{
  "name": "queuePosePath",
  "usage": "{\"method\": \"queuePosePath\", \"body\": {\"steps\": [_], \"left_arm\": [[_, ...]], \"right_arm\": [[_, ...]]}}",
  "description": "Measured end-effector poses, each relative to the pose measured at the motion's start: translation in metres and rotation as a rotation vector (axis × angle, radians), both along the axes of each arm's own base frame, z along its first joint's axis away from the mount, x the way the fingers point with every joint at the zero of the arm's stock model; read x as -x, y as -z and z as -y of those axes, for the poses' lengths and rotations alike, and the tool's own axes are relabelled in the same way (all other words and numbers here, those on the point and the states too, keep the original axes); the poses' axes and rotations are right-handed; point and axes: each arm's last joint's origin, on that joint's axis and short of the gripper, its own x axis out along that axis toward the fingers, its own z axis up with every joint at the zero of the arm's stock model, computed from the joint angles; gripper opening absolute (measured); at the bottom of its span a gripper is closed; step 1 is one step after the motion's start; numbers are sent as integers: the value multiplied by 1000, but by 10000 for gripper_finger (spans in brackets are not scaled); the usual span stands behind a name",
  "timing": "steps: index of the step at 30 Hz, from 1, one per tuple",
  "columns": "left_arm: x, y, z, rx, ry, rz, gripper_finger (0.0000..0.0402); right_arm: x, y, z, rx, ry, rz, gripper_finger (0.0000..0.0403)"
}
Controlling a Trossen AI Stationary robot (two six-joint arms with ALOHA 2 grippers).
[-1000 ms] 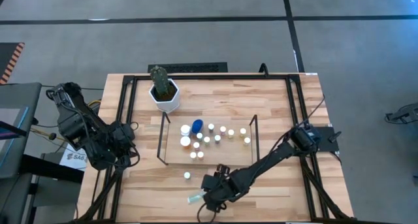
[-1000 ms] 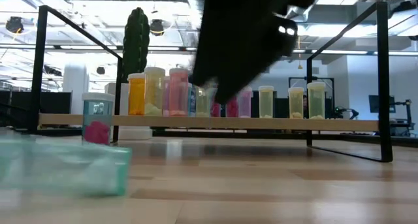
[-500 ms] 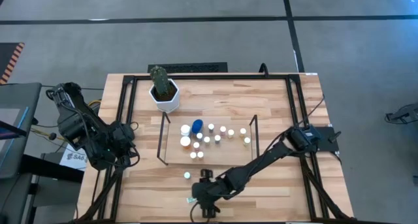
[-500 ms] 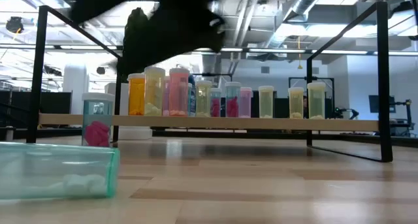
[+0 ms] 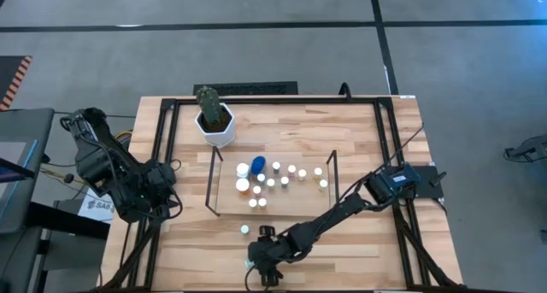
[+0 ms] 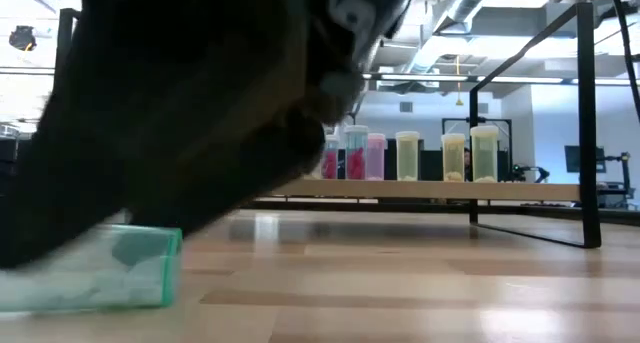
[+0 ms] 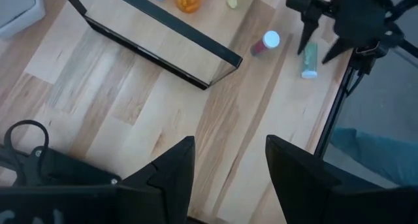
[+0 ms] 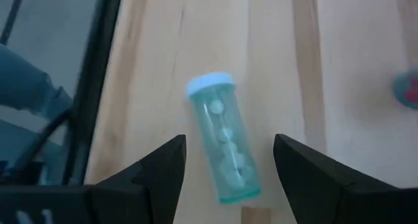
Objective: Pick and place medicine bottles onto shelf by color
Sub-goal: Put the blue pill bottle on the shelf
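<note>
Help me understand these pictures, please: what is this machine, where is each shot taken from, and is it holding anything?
It is a robot with two dark arms at a wooden table. One picture looks straight down, one sits at table-top height, and one comes from each wrist. On the table stand a cactus pot and a low shelf with small medicine bottles. A bottle with pink contents stands off the shelf. The right gripper hangs open over a green bottle lying on its side, not gripping it. The left gripper waits at the table's left edge, holding nothing.
</note>
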Motion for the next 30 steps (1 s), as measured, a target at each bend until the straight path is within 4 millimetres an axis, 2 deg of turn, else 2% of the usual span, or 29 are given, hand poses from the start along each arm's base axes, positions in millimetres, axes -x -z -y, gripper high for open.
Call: {"method": "queuePosePath", "body": {"steps": [5, 8, 17, 20, 23, 27, 30], "left_arm": [[0, 0, 0, -1, 4, 0, 174], [0, 0, 0, -2, 5, 0, 174], [0, 0, 0, -7, 4, 4, 174], [0, 0, 0, -6, 4, 5, 174], [0, 0, 0, -5, 3, 6, 174], [-1, -1, 1, 5, 3, 15, 174], [-3, -2, 2, 12, -3, 44, 174]], "right_arm": [[2, 6, 2, 28, 6, -32, 251], [2, 7, 4, 63, -13, -39, 231], [3, 6, 4, 66, -17, -42, 98], [4, -1, 4, 35, 8, -47, 77], [7, -21, 4, 11, 12, -18, 85], [16, -67, 9, -19, 13, 38, 112], [28, -99, 16, -13, 24, 51, 118]]}}
